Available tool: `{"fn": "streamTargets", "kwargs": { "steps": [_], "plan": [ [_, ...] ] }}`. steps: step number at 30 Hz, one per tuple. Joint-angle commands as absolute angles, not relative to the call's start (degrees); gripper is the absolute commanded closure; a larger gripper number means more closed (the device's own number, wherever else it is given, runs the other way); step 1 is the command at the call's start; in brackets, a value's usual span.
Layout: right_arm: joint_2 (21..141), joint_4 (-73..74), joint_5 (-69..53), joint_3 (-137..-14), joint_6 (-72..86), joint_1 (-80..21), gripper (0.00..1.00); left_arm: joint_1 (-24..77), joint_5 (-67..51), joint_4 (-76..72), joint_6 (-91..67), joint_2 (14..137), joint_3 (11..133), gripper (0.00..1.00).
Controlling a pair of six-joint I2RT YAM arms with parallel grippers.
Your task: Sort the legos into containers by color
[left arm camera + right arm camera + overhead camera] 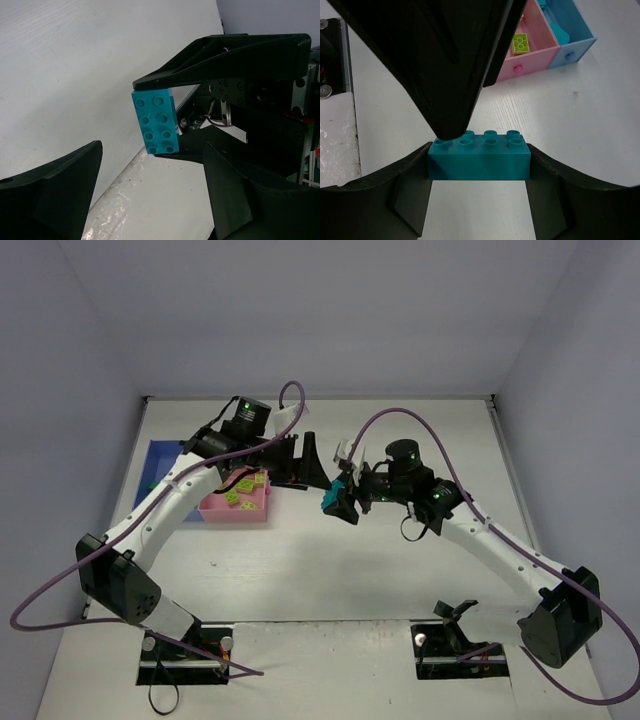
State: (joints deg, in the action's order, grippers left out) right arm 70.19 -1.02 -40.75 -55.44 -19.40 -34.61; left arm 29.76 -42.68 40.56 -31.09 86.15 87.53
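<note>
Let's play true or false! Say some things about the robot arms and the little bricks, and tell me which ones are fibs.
1. The right gripper is pinching a teal brick. True.
2. The left gripper is squeezed shut. False: its fingers are spread wide open.
3. A yellow-green brick sits in the pink tray. True.
4. The teal brick is lying flat on the table. False: it is held up in the air between the right gripper's fingers.
</note>
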Motion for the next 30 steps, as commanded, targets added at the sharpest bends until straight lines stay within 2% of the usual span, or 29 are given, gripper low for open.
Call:
{"fn": "streamTargets", "kwargs": {
  "steps": [1,9,13,16,20,22,25,26,29,30],
  "plan": [
    [70.8,-4.0,-43.4,-58.7,-20.1,-35.2,0.88,31.5,-45.2,36.6,-33.6,86.1,88.3,0.26],
    [71.3,-4.0,-43.2,-59.5,-19.9,-35.6,0.87,33.7,-42.3,35.8,-34.5,89.6,88.8,0.27],
    [71.1,-4.0,-42.8,-59.2,-19.4,-35.8,0.87,34.3,-40.5,35.4,-35.0,90.8,89.0,0.35],
    [70.9,-4.0,-42.3,-58.7,-19.2,-35.9,0.87,35.0,-40.3,34.4,-35.5,91.1,88.9,0.46],
    [70.7,-4.0,-40.9,-58.1,-18.9,-35.9,0.84,35.2,-39.4,34.1,-34.9,91.1,88.8,0.94],
    [70.7,-4.0,-39.9,-57.7,-18.5,-35.9,0.81,35.2,-38.6,35.1,-34.2,90.9,88.9,0.98],
    [70.1,-3.9,-37.3,-57.4,-17.5,-35.6,0.55,35.2,-35.5,38.2,-31.3,90.8,89.6,0.98],
    [69.7,-4.0,-36.3,-57.0,-17.1,-35.5,0.38,35.2,-34.1,39.1,-28.9,90.9,89.7,0.98],
    [68.6,-3.6,-30.9,-56.3,-14.5,-34.6,0.19,34.2,-26.3,44.1,-23.3,91.2,91.4,0.98],
    [68.6,-3.6,-30.8,-56.0,-14.5,-34.6,0.17,34.2,-26.3,44.1,-21.7,91.3,91.4,0.98]
  ]
}}
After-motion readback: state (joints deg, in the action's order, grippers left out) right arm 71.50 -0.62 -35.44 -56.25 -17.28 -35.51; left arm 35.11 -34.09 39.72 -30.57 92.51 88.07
